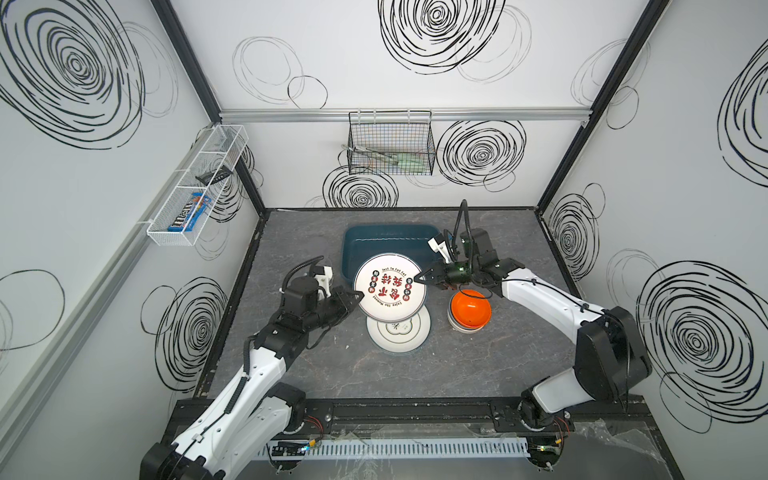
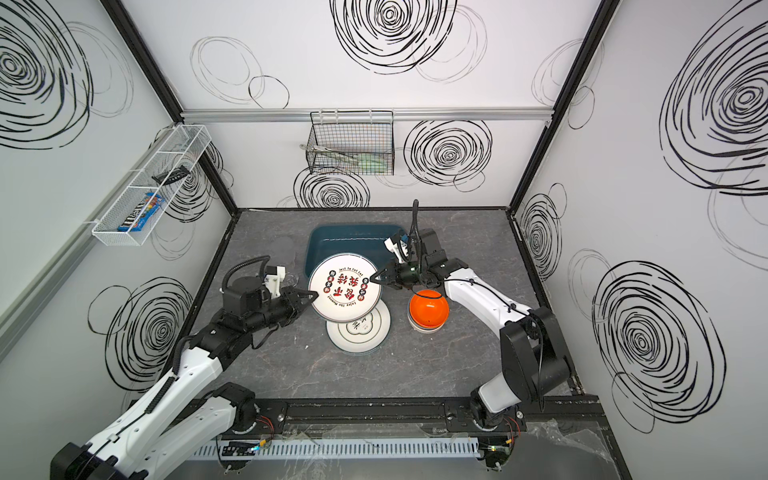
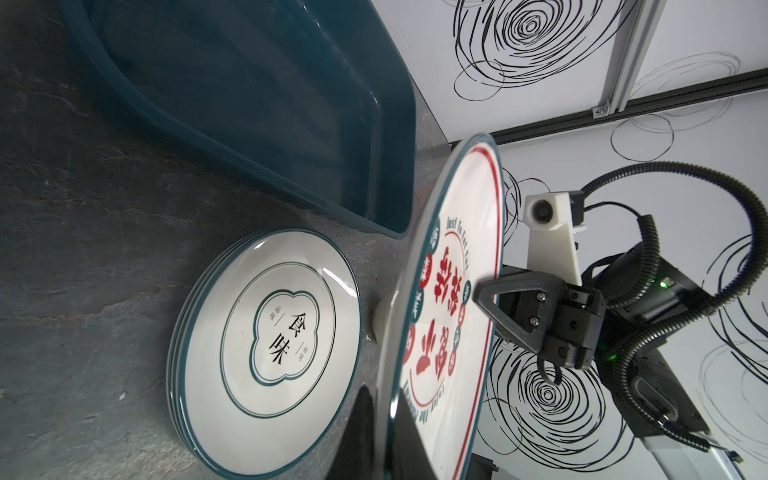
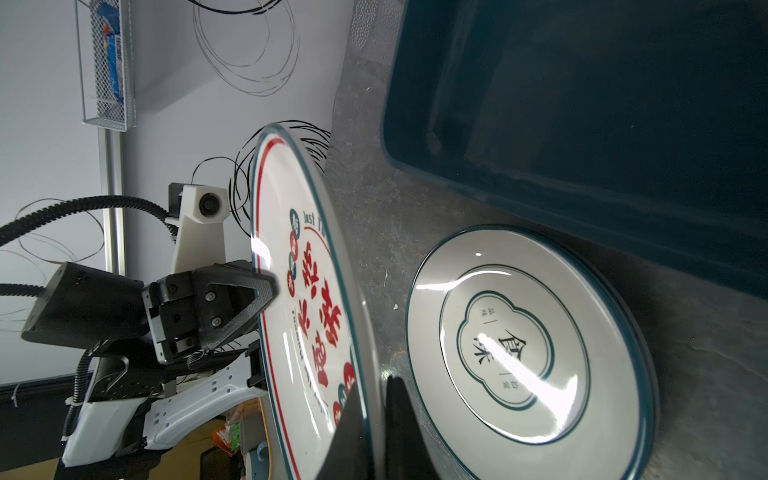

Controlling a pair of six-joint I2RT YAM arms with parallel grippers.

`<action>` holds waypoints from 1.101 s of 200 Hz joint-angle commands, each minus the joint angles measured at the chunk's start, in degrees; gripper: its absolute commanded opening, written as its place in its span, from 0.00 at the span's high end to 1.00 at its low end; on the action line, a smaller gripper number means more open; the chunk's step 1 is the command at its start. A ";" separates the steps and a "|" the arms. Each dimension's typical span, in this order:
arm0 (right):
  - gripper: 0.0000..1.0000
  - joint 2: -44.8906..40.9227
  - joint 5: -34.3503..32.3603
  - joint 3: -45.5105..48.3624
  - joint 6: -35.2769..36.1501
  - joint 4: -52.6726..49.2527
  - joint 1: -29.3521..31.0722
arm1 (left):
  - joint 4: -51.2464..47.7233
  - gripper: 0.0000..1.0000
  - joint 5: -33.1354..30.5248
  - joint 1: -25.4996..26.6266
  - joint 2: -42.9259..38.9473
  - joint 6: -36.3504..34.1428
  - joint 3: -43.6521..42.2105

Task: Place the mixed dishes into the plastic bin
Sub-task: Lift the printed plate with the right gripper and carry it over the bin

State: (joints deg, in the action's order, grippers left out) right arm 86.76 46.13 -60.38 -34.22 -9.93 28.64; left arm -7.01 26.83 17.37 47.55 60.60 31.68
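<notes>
Well, both hands are on one dish; the left hand (image 1: pixel 360 296) is nipped down on the near-left rim of the red-lettered plate (image 1: pixel 388 286), one finger above the rim and one below, and the right hand (image 1: pixel 415 279) is pinched just as tight on the opposite rim, so the plate hangs between them, clear of the desk (image 1: pixel 457 374). From above, it overlaps the near rim of the teal bin (image 1: pixel 374 239), which stands in the middle towards the desk's far edge with nothing in the part I can see; it also covers the far edge of the stack of green-rimmed plates (image 1: pixel 399 336) lying just in front of the bin. Around the big red characters on the held plate I read "Just To Eat Eat" and "Enjoy the Moment"; the top plate of the stack shows 食味 (image 3: pixel 286 343) inside a green clover-shaped outline. Right of the stack an orange bowl (image 1: pixel 470 308) sits nested in other bowls. On the left wall, a white mesh tray (image 1: pixel 174 239) holds a blue packet (image 1: pixel 189 216) marked m&m's.
</notes>
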 commanded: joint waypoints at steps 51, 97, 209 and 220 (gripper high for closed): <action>1.00 2.84 -3.81 -6.50 -0.28 1.17 -1.28 | 0.59 0.55 0.89 -3.63 -5.17 -0.63 -0.77; 1.00 9.01 -6.20 -12.88 -2.02 1.77 -2.71 | -5.39 0.10 -1.29 -4.23 -9.82 -4.00 -3.01; 1.00 30.29 -11.87 -32.32 -8.42 2.07 -2.85 | -11.49 0.04 -3.16 -4.19 -16.23 -4.67 -7.08; 1.00 32.05 -11.93 -33.75 -8.93 2.15 -2.76 | -12.76 0.04 -4.33 -4.20 -16.42 -5.07 -6.56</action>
State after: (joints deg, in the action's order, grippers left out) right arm 116.51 34.54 -89.80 -40.88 -9.87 25.85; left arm -17.74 25.10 13.47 31.75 56.90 24.34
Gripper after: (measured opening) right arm 0.084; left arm 0.964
